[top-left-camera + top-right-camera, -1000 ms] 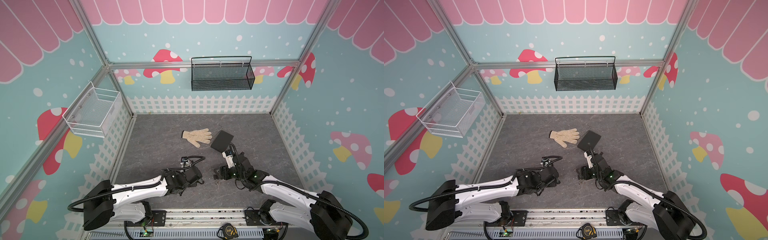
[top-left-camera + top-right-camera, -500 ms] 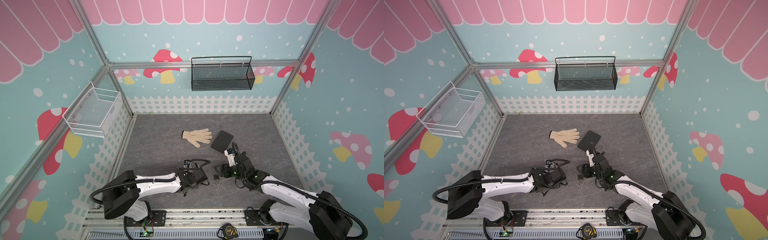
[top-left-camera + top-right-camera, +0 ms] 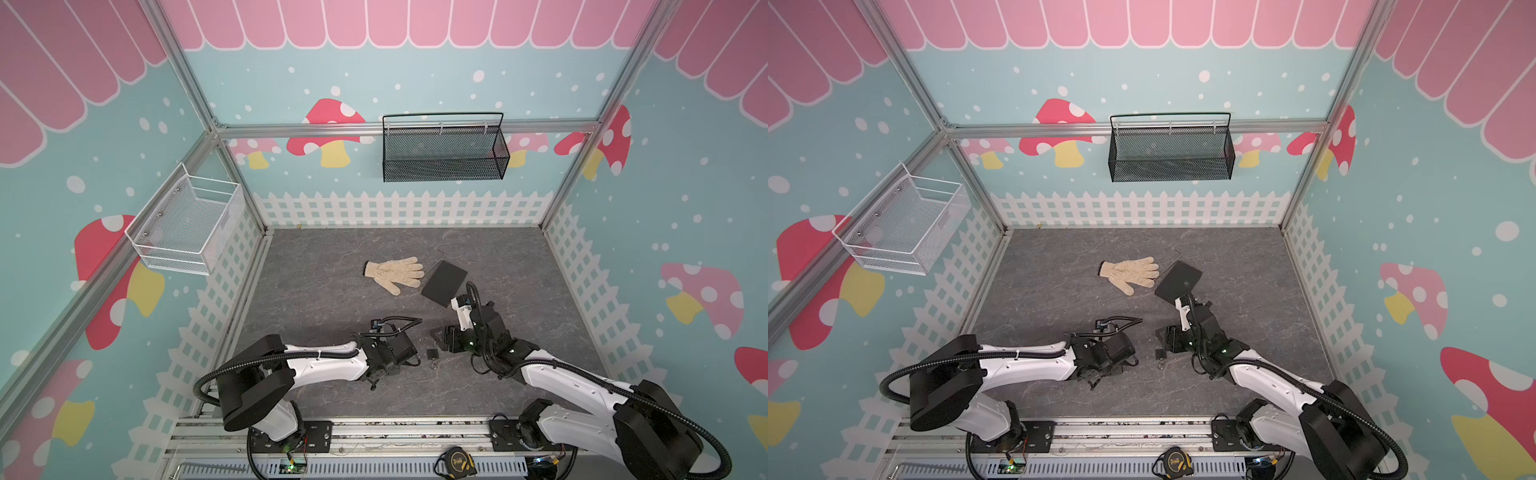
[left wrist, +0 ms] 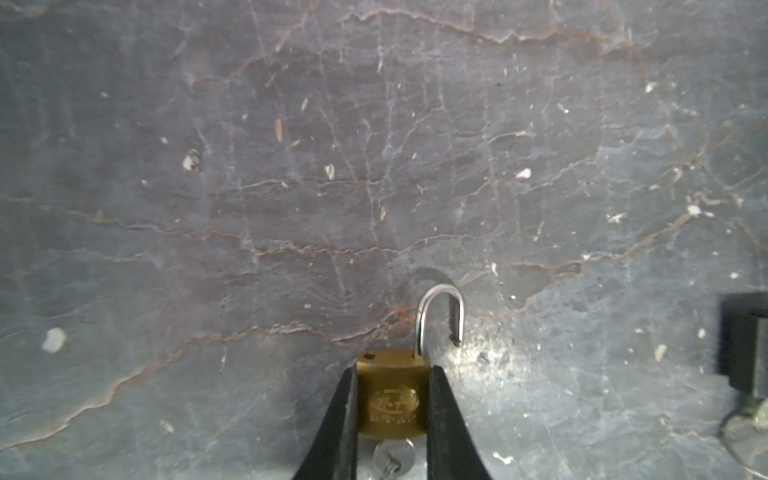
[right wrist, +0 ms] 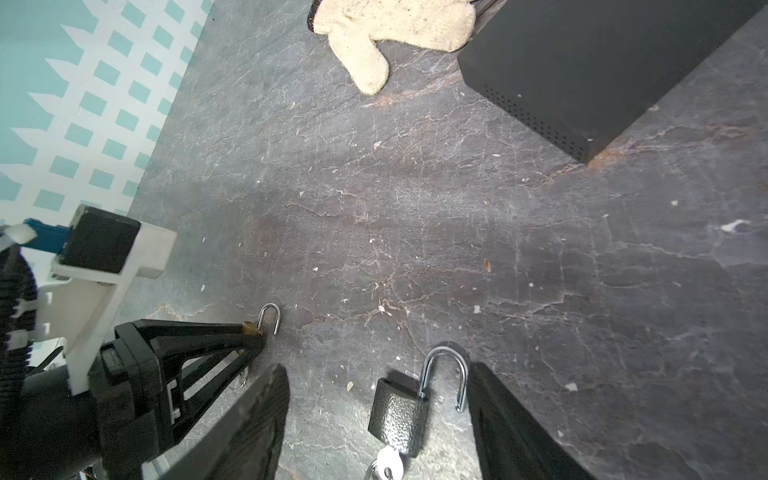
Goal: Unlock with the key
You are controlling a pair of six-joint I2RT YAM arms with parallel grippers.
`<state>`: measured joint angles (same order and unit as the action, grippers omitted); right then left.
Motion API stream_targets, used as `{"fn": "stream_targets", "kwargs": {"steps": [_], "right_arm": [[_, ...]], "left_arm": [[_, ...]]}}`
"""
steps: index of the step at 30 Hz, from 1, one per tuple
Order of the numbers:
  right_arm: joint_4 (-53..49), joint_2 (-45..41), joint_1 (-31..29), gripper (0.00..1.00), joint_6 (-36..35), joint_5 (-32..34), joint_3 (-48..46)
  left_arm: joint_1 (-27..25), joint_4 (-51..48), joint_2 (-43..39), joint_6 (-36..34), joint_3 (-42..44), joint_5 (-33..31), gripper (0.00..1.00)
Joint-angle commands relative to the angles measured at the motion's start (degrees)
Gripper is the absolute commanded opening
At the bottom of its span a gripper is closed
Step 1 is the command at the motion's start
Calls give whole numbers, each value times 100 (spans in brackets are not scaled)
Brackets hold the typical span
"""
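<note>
Grey, slate-patterned table inside a mushroom-papered booth, with both arms working low on the robot's side of it. The left gripper has its fingers drawn narrow, clamped on the sides of a small brass padlock. Its steel shackle stands sprung and swung clear of its hole, and a key sits in the keyway below. Just beside it, the right gripper has its fingers spread wide and holding nothing. They straddle a black padlock lying flat on the table, also open, with a key of its own in the base. A knitted work glove and a black box lie farther back, well apart from the locks. Both locks look undone, so the job appears nearly finished. The likeliest trouble is a pinch on smooth brass letting the small body twist or drop. The right fingers, if they close, could also catch the loose shackle and skate the black padlock across the slick table or into the neighbouring gripper.
</note>
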<state>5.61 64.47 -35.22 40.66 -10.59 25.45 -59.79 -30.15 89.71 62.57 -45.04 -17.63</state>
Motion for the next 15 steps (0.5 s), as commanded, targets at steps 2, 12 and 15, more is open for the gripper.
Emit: {"fn": "stream_targets", "kwargs": {"steps": [2,12,15], "right_arm": [[63,44,66,71,26,-63,-27],[24,-61,140,71,-3,-73,-11],[-35,-201,187,71,-48,61,9]], "left_arm": [[29,62,67,3,46,137,18],[65,-79,-338,20,105,56,41],[131,-206,-681,-28,118,-32,48]]}}
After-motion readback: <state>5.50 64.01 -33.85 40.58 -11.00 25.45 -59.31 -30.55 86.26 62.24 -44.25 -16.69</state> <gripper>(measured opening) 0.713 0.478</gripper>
